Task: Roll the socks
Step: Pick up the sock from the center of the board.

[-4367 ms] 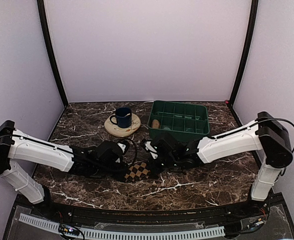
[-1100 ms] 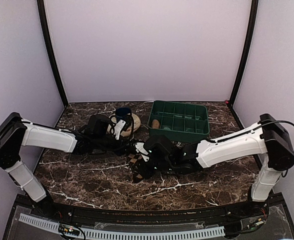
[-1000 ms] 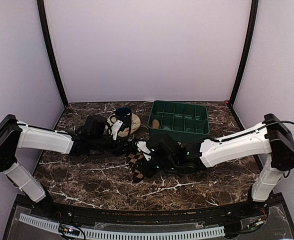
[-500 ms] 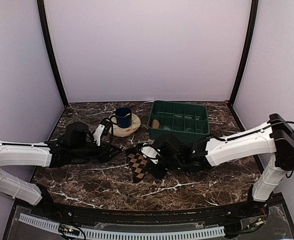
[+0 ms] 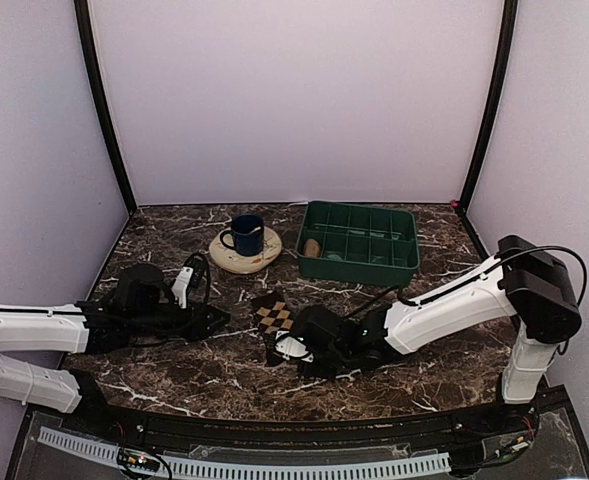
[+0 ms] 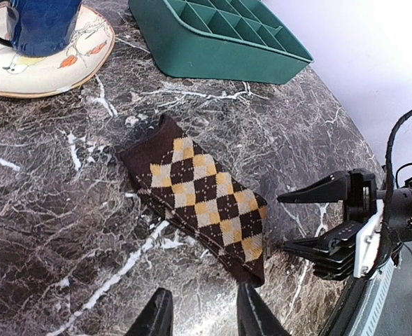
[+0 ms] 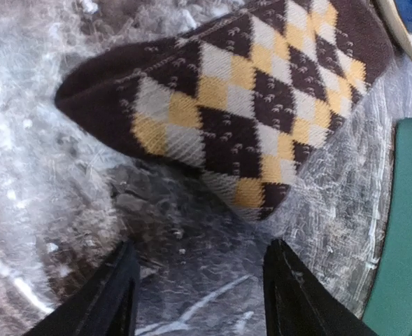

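Top external view: argyle sock [image 5: 274,318] lies flat and unrolled on the dark marble bench [image 5: 174,365], angled, mid-bench, between the two claws. Neither touches it.

Left claw [image 5: 212,319] is low over the bench, just left of the sock, jaws apart, holding nothing. In the left wrist view its fingertips [image 6: 160,318] frame bare marble at the sock's near end [image 6: 199,196].

Right claw [image 5: 286,347] sits at the sock's near tip, spread wide and empty. In the right wrist view the sock [image 7: 240,98] lies ahead of the fingers [image 7: 115,294], with a gap of marble between.

Behind the sock, a blue mug [image 5: 245,234] stands on a round cream plate [image 5: 236,259]. The plate's painted bird and leaf marks show in the left wrist view.

A green compartment tray [image 5: 374,268] is right of the plate. A tan bundle [image 5: 313,247] sits in a left-hand cell, too small to tell more.
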You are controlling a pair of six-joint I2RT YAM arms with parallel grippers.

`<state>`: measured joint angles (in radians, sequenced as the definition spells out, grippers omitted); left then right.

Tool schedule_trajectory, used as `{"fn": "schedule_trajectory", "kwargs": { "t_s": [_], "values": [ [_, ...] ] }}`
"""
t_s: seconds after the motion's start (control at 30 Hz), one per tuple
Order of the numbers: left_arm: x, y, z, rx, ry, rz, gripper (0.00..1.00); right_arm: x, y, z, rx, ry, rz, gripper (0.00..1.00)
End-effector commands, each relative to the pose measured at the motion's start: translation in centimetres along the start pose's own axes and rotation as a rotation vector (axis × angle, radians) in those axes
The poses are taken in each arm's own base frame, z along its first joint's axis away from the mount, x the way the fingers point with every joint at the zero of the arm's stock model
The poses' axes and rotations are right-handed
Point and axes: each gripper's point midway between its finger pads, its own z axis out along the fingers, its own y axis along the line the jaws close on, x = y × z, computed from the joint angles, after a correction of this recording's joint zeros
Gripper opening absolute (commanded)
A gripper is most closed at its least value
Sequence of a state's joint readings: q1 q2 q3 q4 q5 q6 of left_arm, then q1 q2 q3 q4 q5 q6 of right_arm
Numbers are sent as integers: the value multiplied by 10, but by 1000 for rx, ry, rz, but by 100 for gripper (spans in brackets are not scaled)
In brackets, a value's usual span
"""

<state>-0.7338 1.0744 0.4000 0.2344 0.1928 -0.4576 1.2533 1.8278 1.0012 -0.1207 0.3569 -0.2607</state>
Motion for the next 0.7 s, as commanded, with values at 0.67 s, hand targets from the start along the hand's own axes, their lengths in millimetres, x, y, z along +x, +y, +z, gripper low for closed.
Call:
{"fn": "schedule_trajectory", "kwargs": {
  "t_s": [0.67],
  "values": [
    [2,3,-11,-13,-48,4,35,8,7,38,91,88,-355,50]
  ]
}}
